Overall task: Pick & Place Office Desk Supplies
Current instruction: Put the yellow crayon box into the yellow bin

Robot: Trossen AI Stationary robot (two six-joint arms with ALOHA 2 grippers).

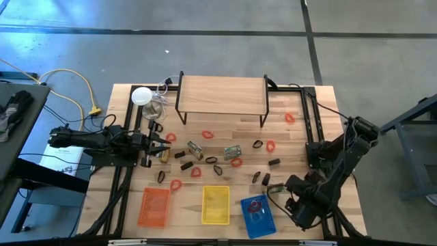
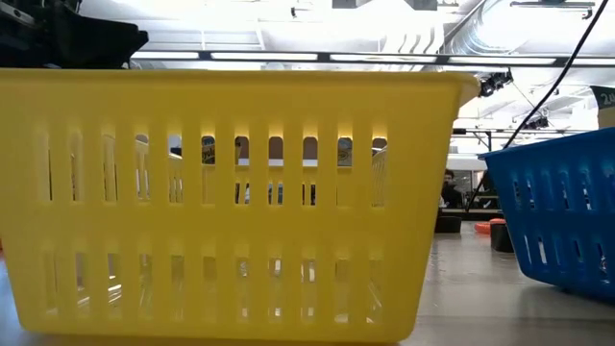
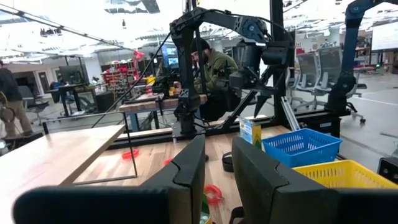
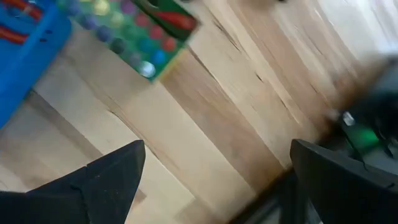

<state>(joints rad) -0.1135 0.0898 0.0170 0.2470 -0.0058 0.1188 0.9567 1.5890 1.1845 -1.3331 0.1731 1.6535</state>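
Red rubber bands [image 1: 207, 134], black clips [image 1: 274, 162] and green-and-silver packets [image 1: 233, 151] lie scattered flat on the wooden table [image 1: 321, 109]. My right gripper [image 1: 288, 198] hangs over the near right part of the table, beside the blue basket [image 1: 257, 215], pointing down. Its fingers are wide open around bare wood [image 4: 217, 146]. A green packet [image 4: 134, 28] lies just ahead of them. My left gripper [image 1: 160, 145] waits level at the table's left, its fingers [image 3: 186, 180] a narrow gap apart with nothing between them.
Orange [image 1: 154, 206], yellow [image 1: 216, 204] and blue baskets stand in a row at the near edge; the blue one holds a red band [image 1: 256, 205]. A wooden shelf riser [image 1: 222, 94] stands at the far middle, with a white disc [image 1: 141, 96] and clear wiring to its left.
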